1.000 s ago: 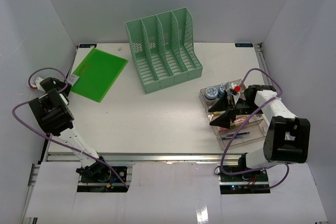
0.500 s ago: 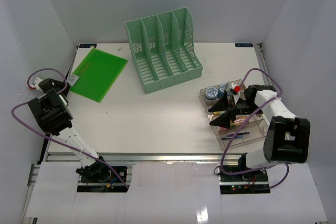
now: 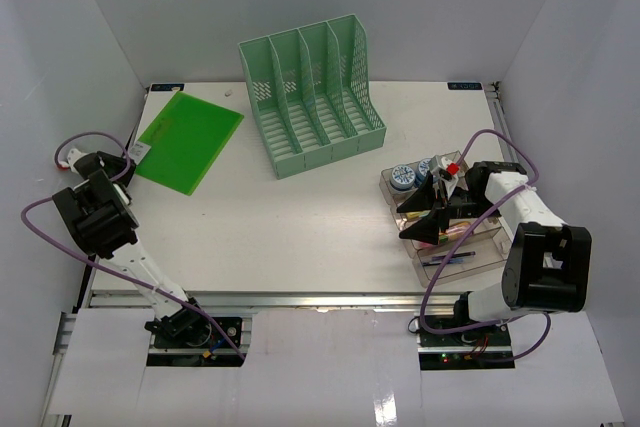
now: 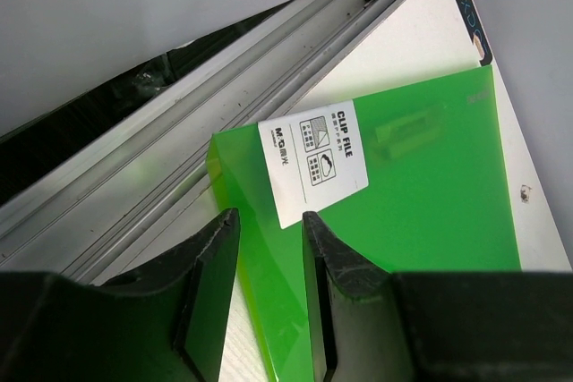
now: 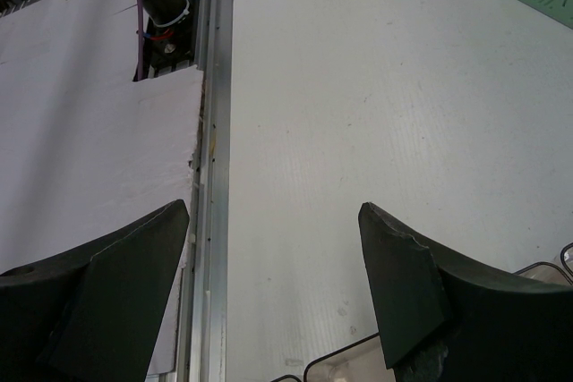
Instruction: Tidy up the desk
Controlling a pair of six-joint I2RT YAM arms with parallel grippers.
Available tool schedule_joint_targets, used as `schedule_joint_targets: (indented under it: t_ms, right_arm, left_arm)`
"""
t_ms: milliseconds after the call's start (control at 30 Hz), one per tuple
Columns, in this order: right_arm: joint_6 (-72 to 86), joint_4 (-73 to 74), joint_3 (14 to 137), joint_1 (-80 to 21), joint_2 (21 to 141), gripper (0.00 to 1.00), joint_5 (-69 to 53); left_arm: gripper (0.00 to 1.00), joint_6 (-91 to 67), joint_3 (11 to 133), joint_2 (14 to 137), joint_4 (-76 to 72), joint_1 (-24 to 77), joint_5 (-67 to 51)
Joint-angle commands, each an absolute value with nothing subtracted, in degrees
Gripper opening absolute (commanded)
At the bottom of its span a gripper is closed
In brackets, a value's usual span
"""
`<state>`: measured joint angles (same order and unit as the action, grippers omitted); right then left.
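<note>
Left gripper (image 4: 269,217) narrowly parted; right gripper (image 5: 273,207) spread wide; green folder (image 4: 421,194) partly cut off.

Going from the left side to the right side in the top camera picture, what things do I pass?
You pass the green folder, then the green file rack, then the clear tray.
</note>
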<state>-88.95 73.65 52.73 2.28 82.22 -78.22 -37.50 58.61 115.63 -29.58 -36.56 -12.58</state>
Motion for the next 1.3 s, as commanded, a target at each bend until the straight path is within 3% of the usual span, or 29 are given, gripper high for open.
schedule_joint_targets:
  t_ms: [0, 467, 800, 1267]
  right_arm:
    - [-89.33, 75.06, 54.76, 2.64, 80.46, 0.83, -80.43]
    - [-88.95, 75.06, 54.85, 2.29, 78.26, 0.83, -80.95]
    - [-88.51, 75.06, 54.93, 1.28, 76.43, 0.83, -81.12]
    - [-86.33, 75.01, 55.32, 0.88, 75.76, 0.83, -81.56]
  left_arm:
    - [0.44, -40.55, 57.63, 117.65, -19.64, -37.57, -17.09]
    - [0.48, -31.08, 54.89, 108.84, -17.50, -31.39, -20.72]
    - [0.74, -21.11, 52.59, 100.91, -16.13, -26.85, -20.92]
    - [0.80, 0.42, 75.07, 112.45, -7.65, -24.43, -25.81]
